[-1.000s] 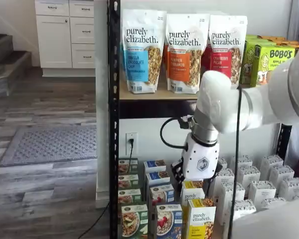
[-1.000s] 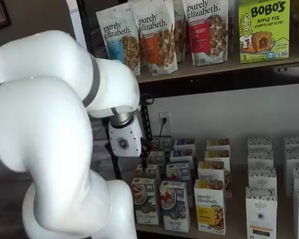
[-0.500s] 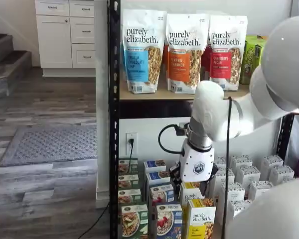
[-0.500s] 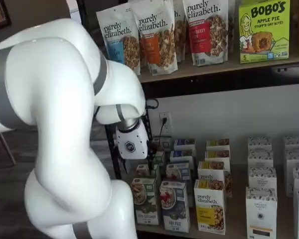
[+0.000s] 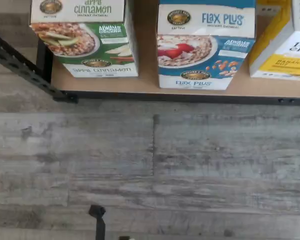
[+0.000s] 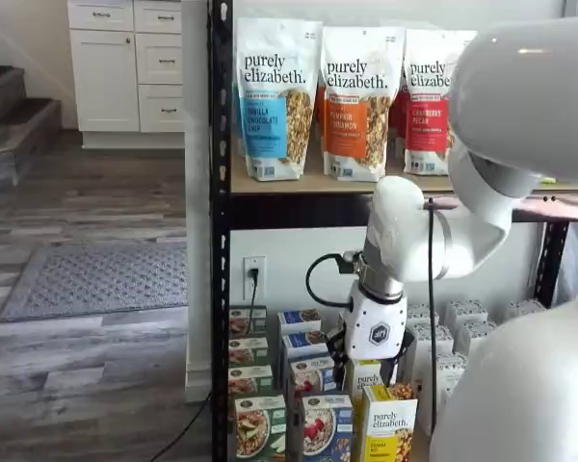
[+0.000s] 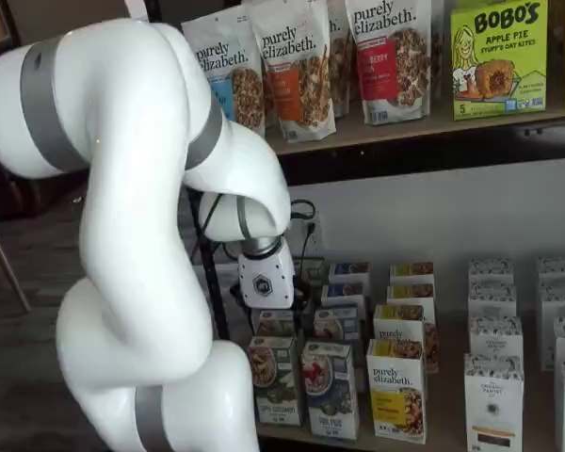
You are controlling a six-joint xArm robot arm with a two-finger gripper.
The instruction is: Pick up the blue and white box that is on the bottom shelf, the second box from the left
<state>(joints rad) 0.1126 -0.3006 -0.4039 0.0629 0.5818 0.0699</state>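
The blue and white Flax Plus box stands at the front edge of the bottom shelf, between a green apple cinnamon box and a yellow box. It also shows in both shelf views. My gripper hangs low in front of the bottom shelf, above and a little in front of the front row of boxes. In a shelf view its white body shows just above the green row. Its black fingers show only in part, but the jaws stand wide open. It holds nothing that I can see.
More boxes stand in rows behind the front ones, with white boxes to the right. Granola bags fill the shelf above. A black shelf post stands at the left. Wooden floor lies below the shelf edge.
The arm has shifted a little in front of the shelves. The gripper has sunk a little lower toward the front boxes of the bottom shelf.
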